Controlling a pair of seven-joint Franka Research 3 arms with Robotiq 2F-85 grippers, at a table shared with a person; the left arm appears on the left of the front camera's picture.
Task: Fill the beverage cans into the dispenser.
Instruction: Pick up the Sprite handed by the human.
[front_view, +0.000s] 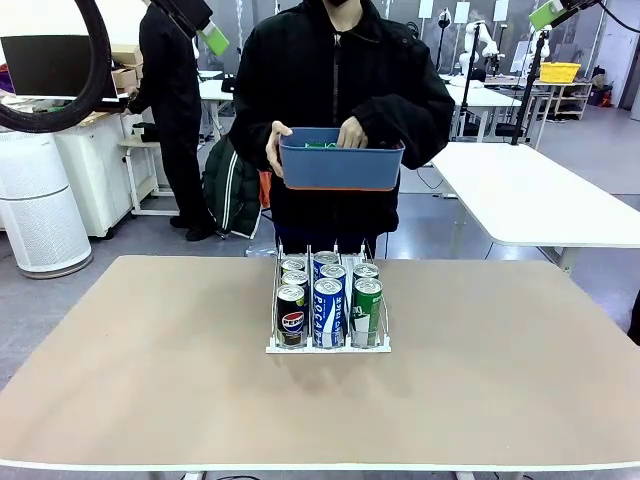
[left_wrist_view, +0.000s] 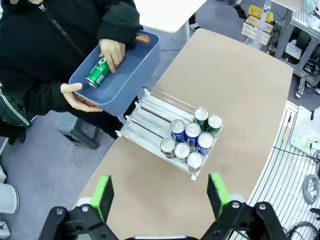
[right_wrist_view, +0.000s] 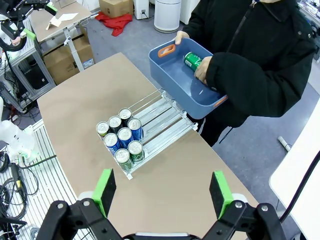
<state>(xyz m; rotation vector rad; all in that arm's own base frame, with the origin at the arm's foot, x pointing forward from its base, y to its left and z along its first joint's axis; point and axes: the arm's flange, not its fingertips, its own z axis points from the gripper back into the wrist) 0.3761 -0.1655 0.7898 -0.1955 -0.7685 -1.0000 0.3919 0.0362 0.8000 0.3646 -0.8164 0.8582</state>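
Left claw: the left gripper (left_wrist_view: 160, 196), black with green pads, hangs high above the robot's end of the white-based, wire-divided three-lane dispenser (front_view: 328, 348). Its fingers are spread wide with nothing between them.
Table: the tan, flat-topped table (front_view: 140, 370) carries the dispenser at its middle, nearer the far edge.
Gripping hand: the person's gripping hand (front_view: 274, 150) clasps the side of the tub, above and beyond the dispenser's left lane.
Tub: the blue plastic tub (front_view: 340, 170) with an orange handle is held in the air, past the dispenser's far end and off the table.
Left lane: a black Pepsi can (front_view: 291, 320) of slim aluminium stands upright at the dispenser's near end, with two silver-topped cans touching in line behind it.
Middle lane: a blue-and-white can (front_view: 328, 312) stands upright at the near end, just beside the Pepsi one, with two more behind it.
Right lane: a green can (front_view: 367, 305) stands upright at the near end, with one more behind it.
Reaching hand: the person's reaching hand (left_wrist_view: 113, 51) is down inside the tub, beyond the dispenser's right lane.
Loose can: a loose green can (left_wrist_view: 97, 73) lies on its side in the tub with the reaching hand's fingers on it, well apart from the dispenser.
Right claw: the right gripper (right_wrist_view: 162, 192) hovers high over the table on the robot's side of the dispenser. Its green-padded fingers are wide apart and hold nothing.
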